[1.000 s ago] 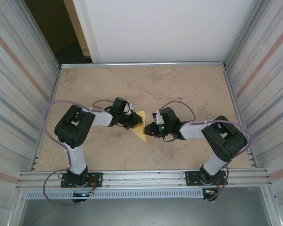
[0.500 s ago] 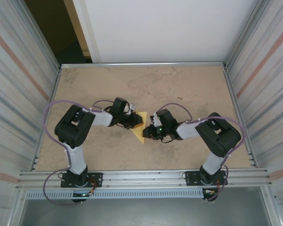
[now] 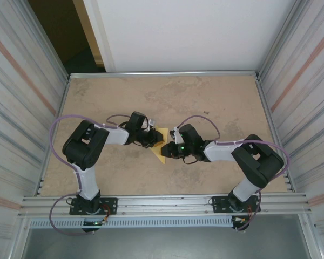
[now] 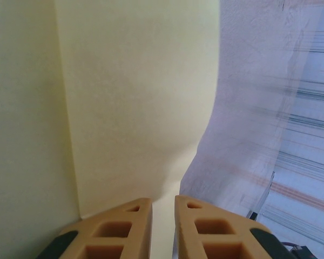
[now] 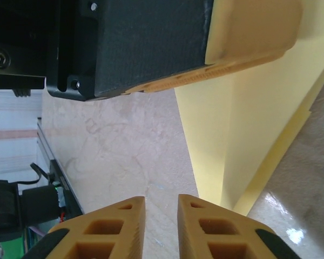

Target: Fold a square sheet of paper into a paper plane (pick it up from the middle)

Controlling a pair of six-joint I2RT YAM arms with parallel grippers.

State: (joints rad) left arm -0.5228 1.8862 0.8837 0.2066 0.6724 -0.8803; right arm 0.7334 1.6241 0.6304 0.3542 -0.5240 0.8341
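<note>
Moved in since the earlier frame: right gripper (image 3: 164, 150), shifted slightly leftward, still beside the folded sheet of paper (image 3: 161, 156). No change in position for left gripper (image 3: 153, 139).

Sheet location: middle of the table (image 3: 205, 102), between the two grippers. Already part-folded to a narrow triangle, tip toward the arm bases. Far portion raised and curved off the surface, as seen from the left wrist.

State of left gripper: slightly open at the sheet, paper visible between the fingers.

State of right gripper: jaws drawn almost together, bare table visible through the slit, nothing gripped. Sheet tip just beside one finger.

Meaning for the task: judged as set-up for pressing or creasing the near tip while the other side stays at the fold. Dart shape not yet complete.

Markings: no brand, label or legible writing. Green indicator lamp (image 3: 181, 147) lit on the right wrist.
</note>
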